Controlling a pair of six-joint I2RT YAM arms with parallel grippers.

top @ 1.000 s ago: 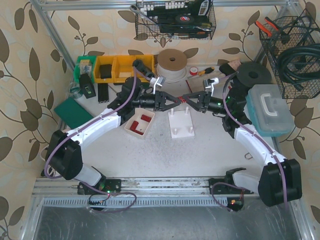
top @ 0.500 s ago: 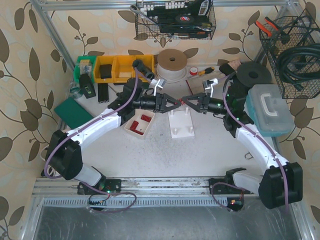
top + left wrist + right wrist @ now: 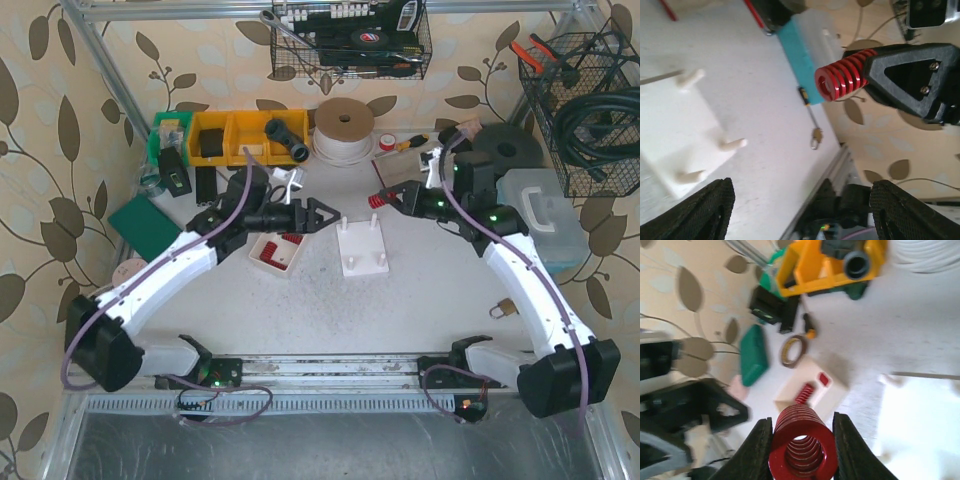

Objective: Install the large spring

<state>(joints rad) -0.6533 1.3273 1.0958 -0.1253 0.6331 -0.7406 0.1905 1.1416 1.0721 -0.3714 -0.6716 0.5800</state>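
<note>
The spring is bright red. The peg block is white. At eleven o'clock the bins are yellow. The wall is tan with brown leaves. At nine o'clock a case is dark green

Left arm extends from its base toward the table centre. Left gripper: jaws spread wide, holding nothing. Right arm arcs inward. Right gripper points left, fingers clamped on the large spring. The grippers face each other, apart.
</note>
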